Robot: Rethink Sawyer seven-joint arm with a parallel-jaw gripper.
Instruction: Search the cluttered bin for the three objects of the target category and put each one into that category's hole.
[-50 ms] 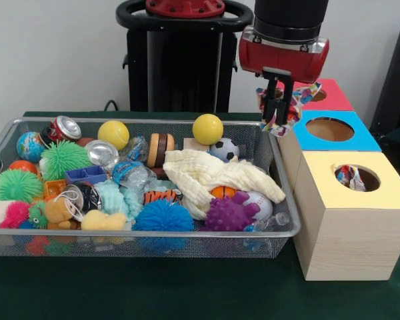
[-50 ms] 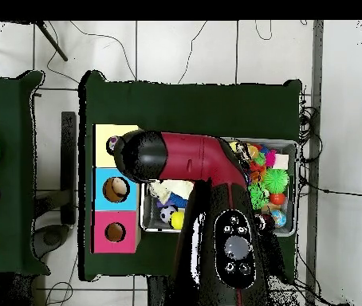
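My gripper (image 1: 278, 112) hangs above the wire bin's right end, level with the blue-topped box (image 1: 333, 130), and is shut on a small multicoloured patterned cloth (image 1: 308, 91) that bunches around the fingers. A similar patterned cloth (image 1: 350, 176) sits in the hole of the yellow-topped box (image 1: 387, 190). In the bin (image 1: 288, 200), a large cream cloth (image 1: 203, 172) lies over the toys right of centre. From overhead, the arm's head (image 2: 140, 155) covers the gripper and the held cloth.
Three wooden boxes stand in a row beside the bin: yellow (image 2: 103, 133), blue (image 2: 103, 189), red (image 2: 103, 232). The bin holds spiky balls (image 1: 163, 217), yellow balls (image 1: 207, 128), a crushed can (image 1: 65, 127), a small football (image 1: 225, 149) and a plastic bottle (image 1: 130, 175).
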